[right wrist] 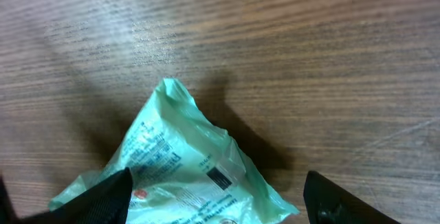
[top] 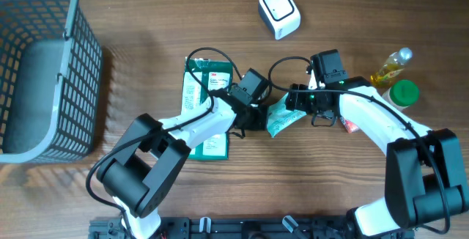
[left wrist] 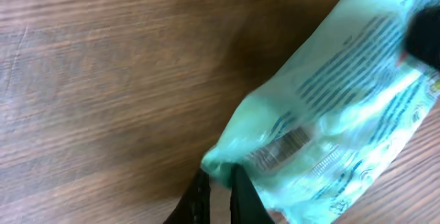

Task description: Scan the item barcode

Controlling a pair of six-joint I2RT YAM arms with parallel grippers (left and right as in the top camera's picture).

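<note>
My left gripper point(left wrist: 220, 202) is pressed together on the sealed end of the mint-green crinkled plastic packet point(left wrist: 344, 107). Its two dark fingers point(left wrist: 242, 198) stand almost touching, with the packet's corner caught between them. Just above that pinch a blurred striped patch shows on the film; I cannot tell for sure that it is the barcode.

My right gripper point(right wrist: 220, 203) is spread wide across the packet's other end. One finger sits at the packet's edge, and I cannot tell whether it touches. The other stands apart, with bare wood between it and the film. A small black printed block shows on this end.

From overhead, the packet sits between my two grippers near the middle of the brown wooden table point(top: 146, 19). I cannot tell whether it rests on the wood or hangs just off it.

Under my left arm, just beside the packet, lies a flat green and white box point(top: 205, 96). A white cube-shaped scanner point(top: 279, 12) stands well apart, toward the far edge. Beside my right arm are a clear bottle of yellow liquid point(top: 390, 67) and a round green lid point(top: 403, 92). A grey plastic mesh basket point(top: 44, 70) fills the far left.
</note>
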